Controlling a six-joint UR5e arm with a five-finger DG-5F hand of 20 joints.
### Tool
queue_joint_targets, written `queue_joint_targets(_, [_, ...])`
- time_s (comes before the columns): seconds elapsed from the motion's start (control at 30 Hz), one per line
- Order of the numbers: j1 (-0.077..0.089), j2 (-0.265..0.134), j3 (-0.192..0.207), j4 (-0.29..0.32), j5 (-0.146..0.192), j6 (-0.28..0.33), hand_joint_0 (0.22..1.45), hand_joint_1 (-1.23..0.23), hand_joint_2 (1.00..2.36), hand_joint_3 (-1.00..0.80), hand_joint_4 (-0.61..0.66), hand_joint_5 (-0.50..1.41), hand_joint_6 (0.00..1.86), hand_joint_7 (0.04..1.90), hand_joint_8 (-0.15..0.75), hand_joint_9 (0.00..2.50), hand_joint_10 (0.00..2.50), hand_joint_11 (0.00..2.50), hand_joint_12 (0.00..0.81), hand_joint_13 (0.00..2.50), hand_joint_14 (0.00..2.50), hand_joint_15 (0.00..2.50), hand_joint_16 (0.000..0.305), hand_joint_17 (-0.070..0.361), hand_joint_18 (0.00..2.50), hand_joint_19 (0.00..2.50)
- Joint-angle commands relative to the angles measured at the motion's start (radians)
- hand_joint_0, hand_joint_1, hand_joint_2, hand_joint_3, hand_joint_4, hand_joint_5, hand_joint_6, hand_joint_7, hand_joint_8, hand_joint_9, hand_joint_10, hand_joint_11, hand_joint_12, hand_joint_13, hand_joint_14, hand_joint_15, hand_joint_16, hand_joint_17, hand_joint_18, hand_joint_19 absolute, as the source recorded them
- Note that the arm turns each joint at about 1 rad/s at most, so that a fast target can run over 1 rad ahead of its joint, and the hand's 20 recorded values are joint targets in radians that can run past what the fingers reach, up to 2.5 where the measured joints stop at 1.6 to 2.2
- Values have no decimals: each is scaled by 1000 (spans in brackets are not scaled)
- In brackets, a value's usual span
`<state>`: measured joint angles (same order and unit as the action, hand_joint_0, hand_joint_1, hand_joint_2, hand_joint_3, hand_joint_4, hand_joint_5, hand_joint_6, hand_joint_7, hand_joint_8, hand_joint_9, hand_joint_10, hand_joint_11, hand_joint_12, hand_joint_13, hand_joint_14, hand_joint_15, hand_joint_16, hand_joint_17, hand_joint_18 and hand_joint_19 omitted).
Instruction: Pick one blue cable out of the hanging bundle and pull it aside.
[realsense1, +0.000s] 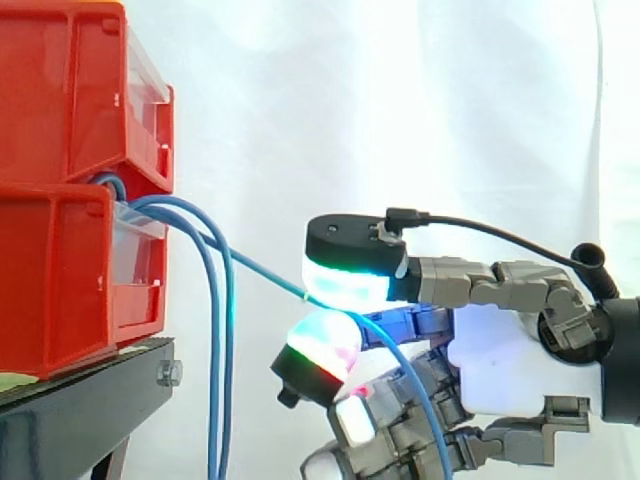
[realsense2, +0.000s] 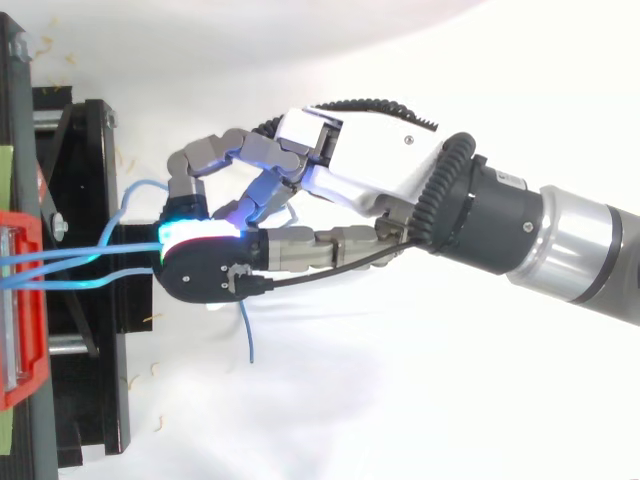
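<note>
Hand: my hand (realsense1: 520, 370) comes in from the right, level with the lower bin. Two pads, the upper one (realsense1: 345, 280) and the lower one (realsense1: 320, 350), are closed together on one blue cable. The other fingers are curled under, and I see nothing in them.

Cable: the cable (realsense1: 262, 270) leaves the gap between the red bins (realsense1: 60, 200) and runs in a straight slanted line to my pads. Behind them it falls in a loose curve past my palm.

Bundle: the bundle (realsense1: 215, 380) hangs straight down just beside the black stand (realsense1: 90, 400), apart from my pads.

Done: I judge that the choosing and the grasp are made. Only one cable is between my pads, and it stands away from the others.

Left: the pull aside is only begun, I think. The cable is tight, but my hand is near the bins. I must draw it further off and keep the pinch firm, because a thin cable can slip.
</note>
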<state>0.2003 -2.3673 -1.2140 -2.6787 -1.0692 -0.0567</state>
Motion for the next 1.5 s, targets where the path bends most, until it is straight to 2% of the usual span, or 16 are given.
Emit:
queue_joint_targets(0.0, [1, 0, -7, 39, 0, 0, 549, -661, 1387, 136, 106, -97, 906, 1591, 389, 1117, 11, 614, 463, 965, 18, 656, 67, 152, 824, 592])
queue_joint_targets(0.37, [1, 0, -7, 31, 2, -2, 549, -663, 1385, 137, 103, -97, 906, 1588, 389, 1117, 13, 616, 460, 966, 18, 654, 67, 151, 824, 592])
queue_joint_targets(0.7, [1, 0, -7, -32, 3, -3, 550, -666, 1381, 134, 108, -97, 905, 1584, 393, 1117, 11, 613, 461, 965, 20, 657, 67, 151, 825, 592])
queue_joint_targets(1.47, [1, -1, -7, -33, 3, -3, 544, -645, 1381, 118, 117, -99, 904, 1585, 380, 1119, 13, 609, 468, 950, 19, 651, 68, 154, 818, 601])
